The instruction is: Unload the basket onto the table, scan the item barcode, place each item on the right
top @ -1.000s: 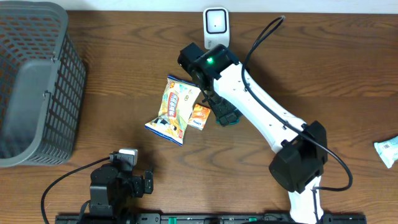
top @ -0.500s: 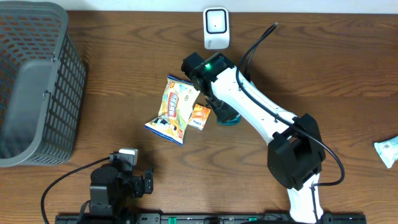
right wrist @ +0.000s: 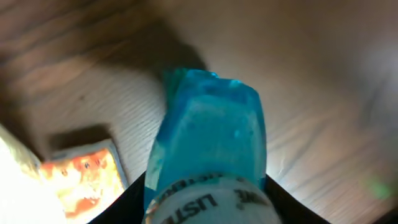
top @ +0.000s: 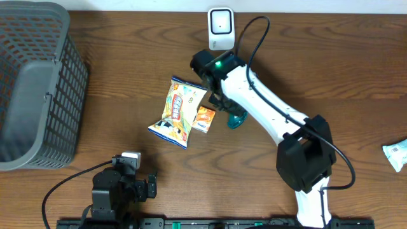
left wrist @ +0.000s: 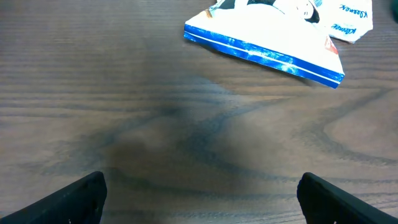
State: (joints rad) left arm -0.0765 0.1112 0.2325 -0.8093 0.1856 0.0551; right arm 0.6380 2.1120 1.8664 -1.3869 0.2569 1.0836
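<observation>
A translucent blue mouthwash bottle with a white label fills the right wrist view. My right gripper is part open around it, a dark finger on each side near the label. From overhead the bottle pokes out beneath the right gripper near the table's middle. The white barcode scanner stands at the far edge, just beyond the right arm. My left gripper is open above bare wood, its arm parked at the near edge.
A yellow snack bag and a small orange packet lie just left of the bottle. A grey mesh basket stands at the far left. A white-and-blue packet lies at the right edge.
The right gripper's jaws have partly closed from wide open around the blue bottle, and the arm has shifted slightly right. The left arm has not moved.
</observation>
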